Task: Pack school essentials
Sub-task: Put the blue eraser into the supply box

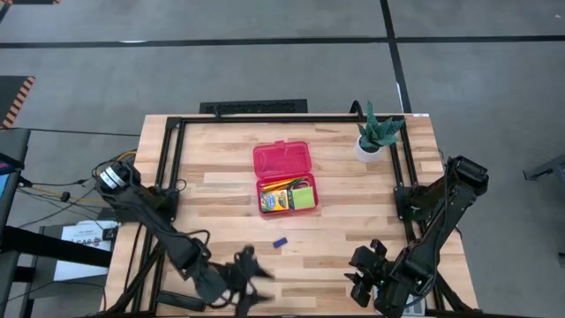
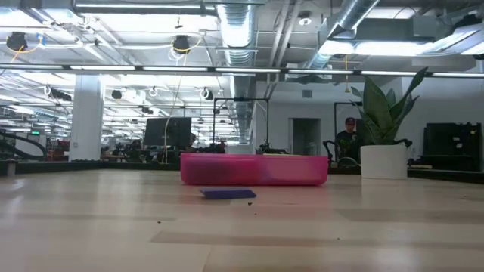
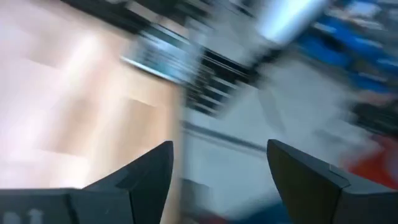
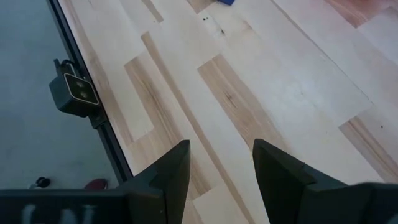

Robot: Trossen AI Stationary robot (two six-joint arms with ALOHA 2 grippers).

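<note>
The wooden worktop (image 1: 353, 221) carries little now: a potted plant (image 1: 378, 134) near its far right corner and, about the middle, an open pink pencil case (image 1: 284, 177) with its lid laid back. The case's tray already holds most of the school essentials: the yellow-green crayon box (image 1: 277, 200), a lime sticky-note pad (image 1: 304, 198) beside it, and orange pencils (image 1: 281, 184) along the far side; the rest in there is too small to tell apart. One thing is left out, the tiny blue eraser (image 1: 280, 241), lying flat on the wood just near of the case. So the packing looks nearly done, with the eraser to go in and the lid perhaps to shut. The left arm is moving quickly near the eraser, while the right sits still at the near edge: the left gripper (image 1: 250, 276) with fingers spread and empty, the right gripper (image 1: 364, 267) likewise parted, holding nothing.
</note>
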